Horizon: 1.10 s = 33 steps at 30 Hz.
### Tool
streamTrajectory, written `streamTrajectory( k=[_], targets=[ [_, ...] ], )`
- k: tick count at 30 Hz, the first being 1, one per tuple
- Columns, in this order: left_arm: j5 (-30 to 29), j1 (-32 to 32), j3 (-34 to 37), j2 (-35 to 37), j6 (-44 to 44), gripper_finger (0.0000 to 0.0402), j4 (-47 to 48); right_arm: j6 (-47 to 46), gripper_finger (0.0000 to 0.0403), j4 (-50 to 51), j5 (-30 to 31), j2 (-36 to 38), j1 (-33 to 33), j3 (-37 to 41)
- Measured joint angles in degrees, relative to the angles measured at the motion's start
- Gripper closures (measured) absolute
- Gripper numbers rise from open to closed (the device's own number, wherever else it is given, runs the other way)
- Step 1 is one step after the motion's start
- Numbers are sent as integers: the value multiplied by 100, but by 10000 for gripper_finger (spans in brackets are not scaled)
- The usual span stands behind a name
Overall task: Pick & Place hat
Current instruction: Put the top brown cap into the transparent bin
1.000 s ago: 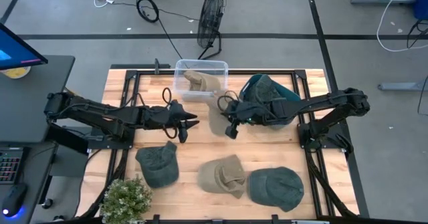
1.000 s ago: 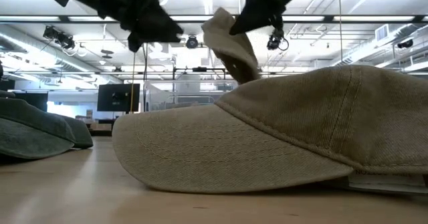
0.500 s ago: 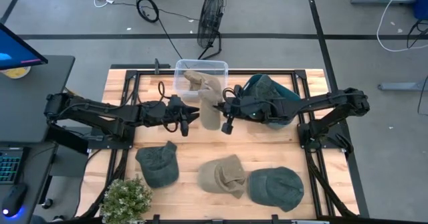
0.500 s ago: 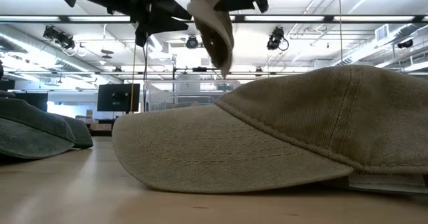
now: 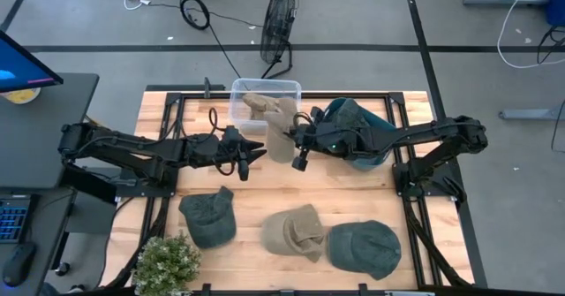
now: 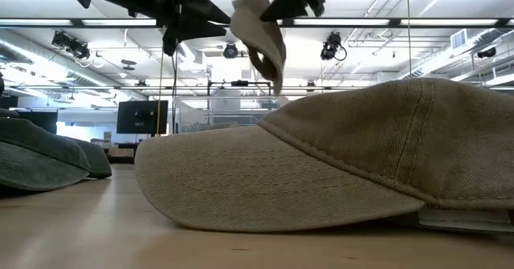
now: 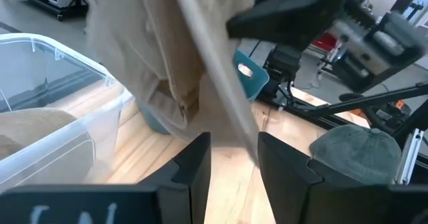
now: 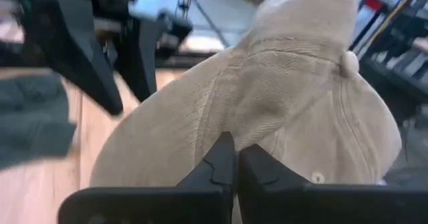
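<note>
A tan cap (image 5: pixel 280 133) hangs in the air just in front of the clear bin (image 5: pixel 265 91), which holds another tan cap (image 5: pixel 259 103). My right gripper (image 5: pixel 297 143) comes in from the table's right and is shut on the hanging cap (image 8: pixel 281 97). In the low view the cap (image 6: pixel 260 34) dangles between the two arms. My left gripper (image 5: pixel 256 151) is open, just left of the cap. In the left wrist view its gripper (image 7: pixel 234 162) has the cap's brim (image 7: pixel 221 83) hanging right before the gap; whether they touch, I cannot tell. My right gripper pinches the tan cap's crown cloth (image 8: pixel 231 127) between its two shut fingers (image 8: pixel 217 164), below the top button (image 8: pixel 347 63). The fingers come roughly level from the table's right. The cap is lifted clear and hangs slack below them.
On the near half of the table lie a green cap (image 5: pixel 209 218), a tan cap (image 5: pixel 296 232) and another green cap (image 5: pixel 365 247). A teal and green pile (image 5: pixel 355 130) sits under the right arm. A potted plant (image 5: pixel 166 262) stands at the near left corner.
My right gripper has carried the tan cap up and toward the far edge, closer to the bin, and the cap has swung and turned beneath it. My left gripper has risen slightly and stayed open.
</note>
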<state>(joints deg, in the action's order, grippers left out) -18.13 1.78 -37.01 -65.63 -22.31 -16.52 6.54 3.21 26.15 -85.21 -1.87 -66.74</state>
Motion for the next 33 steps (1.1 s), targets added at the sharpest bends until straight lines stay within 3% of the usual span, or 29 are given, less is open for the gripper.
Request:
streamTrajectory(
  k=[10,20,24,29,33],
  targets=[
    [-2,-13,0,2,407,275,-363,449,399,-807,-28,0,252,0],
    [-3,-87,0,4,802,279,-693,506,399,-1334,-932,0,326,0],
    [-3,-178,0,4,868,310,-663,615,399,-1426,-1212,0,324,0],
    [15,-250,0,4,1138,386,-641,603,395,-1252,-1208,-1,359,0],
    [27,-418,7,-3,679,385,-616,581,379,-839,-1160,2,444,-7]
  ],
)
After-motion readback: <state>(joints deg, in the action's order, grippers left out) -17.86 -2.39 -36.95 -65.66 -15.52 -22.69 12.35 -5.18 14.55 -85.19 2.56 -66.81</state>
